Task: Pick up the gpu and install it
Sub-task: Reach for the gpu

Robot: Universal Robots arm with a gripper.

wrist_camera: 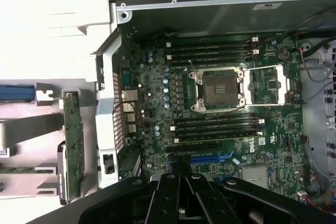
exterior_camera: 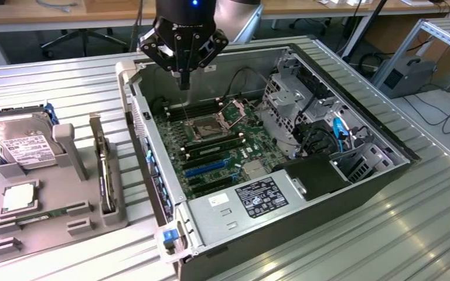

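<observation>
Gripper [wrist_camera: 181, 182] closed, empty, above Dell-marked motherboard [wrist_camera: 220, 124] — gpu [exterior_camera: 98, 164] stands in grey holder [exterior_camera: 61, 212].

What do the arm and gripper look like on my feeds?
The gripper is black, with jointed linkage bars tapering to slim jaws; a small blue light glows on its body. The arm behind it is rounded and silver-grey.

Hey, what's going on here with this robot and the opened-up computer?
The robot arm's hand hovers shut, holding nothing, above the motherboard inside the open computer case. The gpu stands on edge in the grey holder beside the case, not yet picked up.
</observation>
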